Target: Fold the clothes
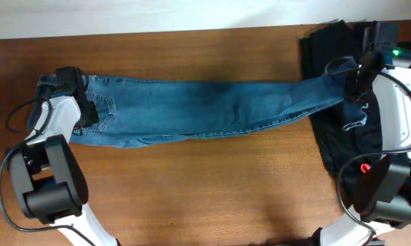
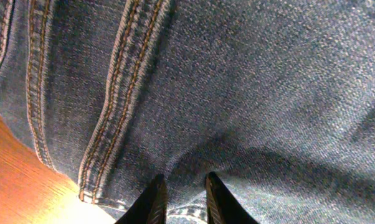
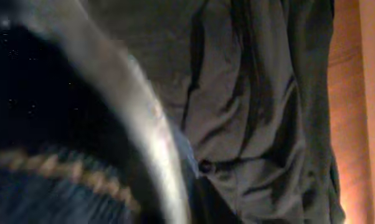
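Note:
The blue jeans [image 1: 212,106] lie stretched across the table, waist and back pocket at the left, leg ends at the right. My left gripper [image 1: 72,80] is at the waist end. In the left wrist view its fingers [image 2: 182,177] stand close together over the denim with a small gap between them. My right gripper [image 1: 359,92] is at the leg ends, where a hem droops over the black garments. In the right wrist view, blurred denim with tan stitching [image 3: 44,186] fills the lower left and hides the fingers.
A pile of black garments [image 1: 328,48] lies at the right end under the leg ends, and shows as dark creased cloth [image 3: 256,93] in the right wrist view. Bare brown table [image 1: 212,184] runs in front of the jeans. Both arm bases stand at the front corners.

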